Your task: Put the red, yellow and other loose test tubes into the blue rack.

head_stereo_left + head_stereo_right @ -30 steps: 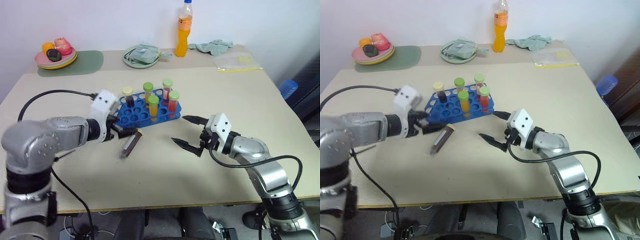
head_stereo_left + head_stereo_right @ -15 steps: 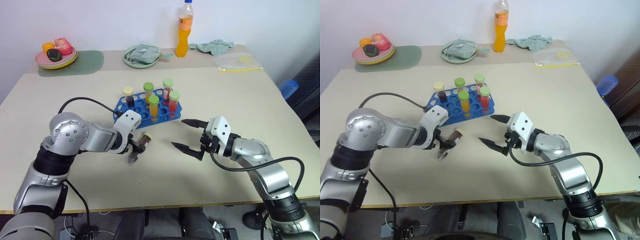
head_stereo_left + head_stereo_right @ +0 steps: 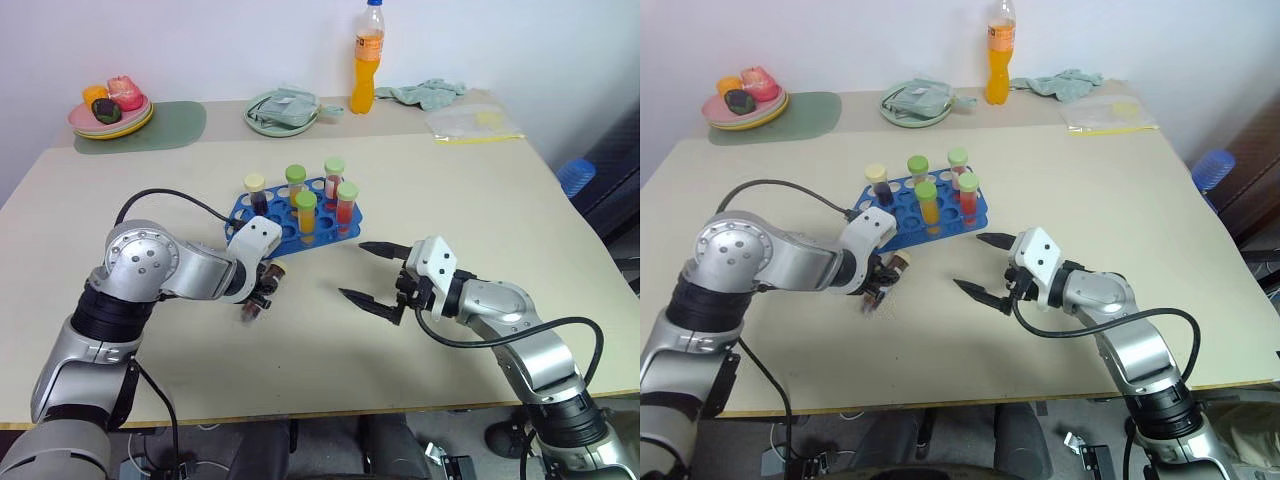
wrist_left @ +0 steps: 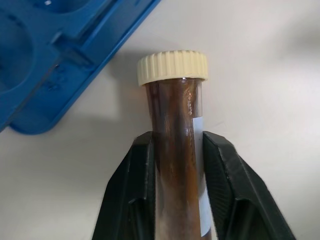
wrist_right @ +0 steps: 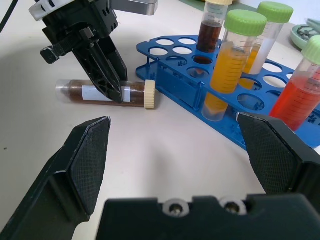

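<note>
Lying flat on the worktop [image 3: 450,190] just in front of the blue rack [image 3: 290,222], the brown tube [image 5: 107,93] is now clamped mid-body by the left pincer [image 4: 175,165], whose jaws stood wide a second ago. It looks light, stiff and slick, so grip the barrel, not the cream cap [image 4: 172,67]. The right pincer [image 3: 372,274] hangs open nearby. Five tubes stand racked.

Brown test tube [image 5: 105,93], cream cap, lying flat on table, centre-left of head view, cap end just off blue rack's [image 3: 292,222] near corner. Rack sits above it toward frame centre, holding five upright capped tubes [image 3: 306,214]: red, yellow-orange, brown and others.
</note>
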`<state>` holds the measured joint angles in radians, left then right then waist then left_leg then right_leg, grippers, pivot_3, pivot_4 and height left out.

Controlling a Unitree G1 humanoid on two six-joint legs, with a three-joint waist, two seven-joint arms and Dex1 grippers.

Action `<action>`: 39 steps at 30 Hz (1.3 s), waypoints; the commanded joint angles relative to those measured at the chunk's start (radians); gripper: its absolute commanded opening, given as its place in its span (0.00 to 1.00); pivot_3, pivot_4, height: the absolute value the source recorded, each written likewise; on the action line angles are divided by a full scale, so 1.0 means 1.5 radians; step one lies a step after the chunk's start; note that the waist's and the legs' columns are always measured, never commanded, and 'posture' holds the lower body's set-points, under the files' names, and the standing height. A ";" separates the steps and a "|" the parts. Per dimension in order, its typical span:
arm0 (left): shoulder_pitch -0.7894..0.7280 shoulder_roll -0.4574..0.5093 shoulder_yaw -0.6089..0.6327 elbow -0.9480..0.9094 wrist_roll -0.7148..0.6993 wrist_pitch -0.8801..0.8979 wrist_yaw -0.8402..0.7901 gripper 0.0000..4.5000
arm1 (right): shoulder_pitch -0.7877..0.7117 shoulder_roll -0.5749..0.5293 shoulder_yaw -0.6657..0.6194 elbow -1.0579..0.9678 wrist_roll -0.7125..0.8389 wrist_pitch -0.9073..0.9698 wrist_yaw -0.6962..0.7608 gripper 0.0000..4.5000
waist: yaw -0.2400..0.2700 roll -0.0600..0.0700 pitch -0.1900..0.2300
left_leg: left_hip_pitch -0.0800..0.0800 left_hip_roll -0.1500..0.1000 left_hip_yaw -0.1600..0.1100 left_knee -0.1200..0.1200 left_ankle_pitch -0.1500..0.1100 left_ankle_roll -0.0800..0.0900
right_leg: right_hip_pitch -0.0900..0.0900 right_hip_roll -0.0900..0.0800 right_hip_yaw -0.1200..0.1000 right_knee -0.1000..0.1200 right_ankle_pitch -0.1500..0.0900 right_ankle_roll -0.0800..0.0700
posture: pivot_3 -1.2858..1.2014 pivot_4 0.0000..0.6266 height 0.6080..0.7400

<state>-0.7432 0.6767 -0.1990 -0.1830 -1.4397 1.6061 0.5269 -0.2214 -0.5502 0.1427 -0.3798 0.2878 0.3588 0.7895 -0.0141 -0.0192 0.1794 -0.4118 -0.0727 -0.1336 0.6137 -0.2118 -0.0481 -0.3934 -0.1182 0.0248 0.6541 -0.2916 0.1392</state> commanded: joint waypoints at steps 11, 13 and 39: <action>0.325 0.098 0.251 -0.294 0.376 -0.606 -0.517 0.17 | -0.012 0.009 -0.004 -0.017 0.006 -0.006 -0.004 1.00 | 0.005 0.002 -0.001 | 0.000 0.001 0.006 -0.002 0.000 0.000 | 0.000 0.000 0.001 -0.003 0.000 -0.001 | 0.52 0.24 1.00; 0.343 0.054 0.234 -0.280 0.467 -0.689 -0.508 0.17 | -0.015 0.012 -0.002 -0.014 0.007 -0.006 -0.005 1.00 | 0.010 0.001 0.000 | 0.000 0.001 0.005 -0.001 -0.001 0.001 | 0.001 -0.001 0.001 -0.004 -0.001 -0.002 | 0.52 0.24 1.00; 0.345 -0.343 0.056 0.075 0.975 -1.203 -0.377 0.17 | -0.021 0.033 0.008 -0.021 0.003 0.000 -0.032 1.00 | 0.016 0.000 -0.001 | 0.000 0.000 0.005 0.000 -0.001 0.002 | 0.002 0.000 0.000 -0.004 0.001 0.001 | 0.52 0.24 1.00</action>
<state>-0.2064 0.1694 -0.1274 -0.0625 0.0141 -0.1678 -0.0334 -0.2454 -0.5066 0.1645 -0.3814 0.2873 0.3642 0.7456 0.0095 -0.0186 0.1778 -0.4118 -0.0728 -0.1262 0.6137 -0.2134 -0.0455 -0.3911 -0.1189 0.0256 0.6483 -0.2903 0.1406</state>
